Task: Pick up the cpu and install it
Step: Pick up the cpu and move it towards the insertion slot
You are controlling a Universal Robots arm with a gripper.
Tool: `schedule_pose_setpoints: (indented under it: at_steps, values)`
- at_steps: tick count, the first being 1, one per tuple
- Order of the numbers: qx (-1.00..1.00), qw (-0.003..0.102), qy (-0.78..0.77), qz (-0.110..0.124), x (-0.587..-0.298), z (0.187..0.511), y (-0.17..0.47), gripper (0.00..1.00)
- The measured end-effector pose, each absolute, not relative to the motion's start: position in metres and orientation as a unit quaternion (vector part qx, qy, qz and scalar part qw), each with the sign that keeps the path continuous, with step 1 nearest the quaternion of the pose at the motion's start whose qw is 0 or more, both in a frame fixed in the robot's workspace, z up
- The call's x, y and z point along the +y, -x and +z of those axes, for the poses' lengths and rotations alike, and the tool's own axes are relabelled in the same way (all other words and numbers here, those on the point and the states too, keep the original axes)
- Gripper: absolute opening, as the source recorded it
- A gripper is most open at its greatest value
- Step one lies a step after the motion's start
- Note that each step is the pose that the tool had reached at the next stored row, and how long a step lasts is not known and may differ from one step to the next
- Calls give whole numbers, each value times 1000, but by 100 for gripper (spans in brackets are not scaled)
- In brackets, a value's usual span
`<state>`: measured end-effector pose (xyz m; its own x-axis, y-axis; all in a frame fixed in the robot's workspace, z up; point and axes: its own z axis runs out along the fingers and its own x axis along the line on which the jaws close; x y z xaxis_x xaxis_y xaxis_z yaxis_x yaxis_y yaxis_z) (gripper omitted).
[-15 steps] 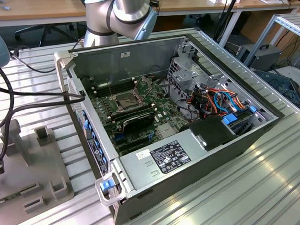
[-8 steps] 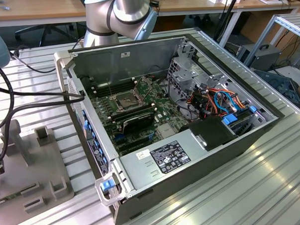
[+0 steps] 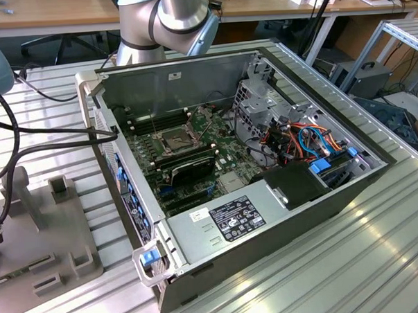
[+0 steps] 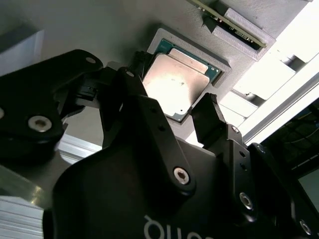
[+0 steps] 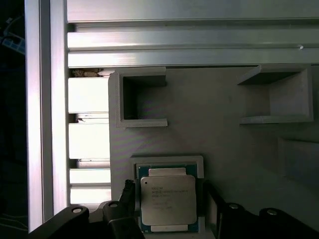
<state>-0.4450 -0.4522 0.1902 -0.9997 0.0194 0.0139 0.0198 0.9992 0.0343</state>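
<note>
The cpu [image 5: 168, 201], a thin square chip with a dull silver top on a green edge, lies flat in a shallow square recess of a grey holder plate [image 5: 209, 129]. My gripper [image 5: 169, 196] hangs right over it, open. One black fingertip [image 5: 128, 191] stands beside one edge of the chip and the other fingertip [image 5: 212, 196] beside the opposite edge, each with a small gap. In the second wrist view the cpu [image 4: 177, 87] shines between the same two fingertips [image 4: 141, 59]. The motherboard's dark square socket [image 3: 175, 138] sits inside the open computer case [image 3: 267, 216].
The grey holder plate [image 3: 52, 226] with raised blocks lies on the ribbed aluminium table at the exterior view's left, beside the case. Black cables [image 3: 28, 147] run across the table to the case. Walled pockets [image 5: 142, 99] rise from the plate near the cpu.
</note>
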Motion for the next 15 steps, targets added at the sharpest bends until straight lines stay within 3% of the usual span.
schedule_pose_setpoints:
  at_steps: [15]
  values:
    - [-1000, 7, 10, -17, -452, 191, 445, 65]
